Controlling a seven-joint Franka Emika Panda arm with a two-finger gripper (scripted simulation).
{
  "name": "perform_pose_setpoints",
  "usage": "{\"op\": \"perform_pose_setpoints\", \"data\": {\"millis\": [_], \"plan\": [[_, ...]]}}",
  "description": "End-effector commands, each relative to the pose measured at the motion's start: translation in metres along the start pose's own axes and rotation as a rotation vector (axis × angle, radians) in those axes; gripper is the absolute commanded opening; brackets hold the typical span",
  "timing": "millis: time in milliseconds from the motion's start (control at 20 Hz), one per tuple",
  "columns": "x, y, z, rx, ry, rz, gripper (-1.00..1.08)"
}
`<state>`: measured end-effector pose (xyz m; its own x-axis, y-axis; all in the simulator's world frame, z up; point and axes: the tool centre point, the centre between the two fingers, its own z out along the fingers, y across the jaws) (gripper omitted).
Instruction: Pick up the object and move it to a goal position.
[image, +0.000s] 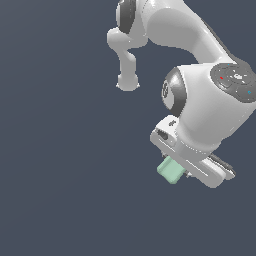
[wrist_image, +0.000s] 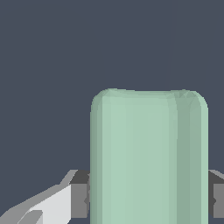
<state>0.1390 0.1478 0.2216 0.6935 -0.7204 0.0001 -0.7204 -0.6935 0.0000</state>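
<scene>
A simulator scene against a plain dark slate-blue background shows 1 white robot arm (image: 200, 65) and 1 block (image: 170, 170). In the exterior view the arm enters from the top edge, bends through rounded joints with dark grey bands, and ends at the exterior view's lower right in 1 gripper (image: 184, 172) with a flat white body. The block, pale mint green with rounded corners, sticks out from under the gripper body toward the exterior view's left. Only part of it shows; the rest is hidden behind the gripper. In the wrist view the same block (wrist_image: 148, 159) fills the lower middle of the picture as a tall rounded rectangle. 2 grey fingers (wrist_image: 79, 194) flank it, 1 pressed against each long side with no gap visible, so the gripper is clamped on the block. No table, floor or other surface can be made out under the block.
</scene>
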Motion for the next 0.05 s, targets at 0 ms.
{"op": "perform_pose_setpoints", "data": {"millis": [0], "plan": [[0.0002,-0.0006,-0.0009,0.000,0.000,0.000,-1.00]]}}
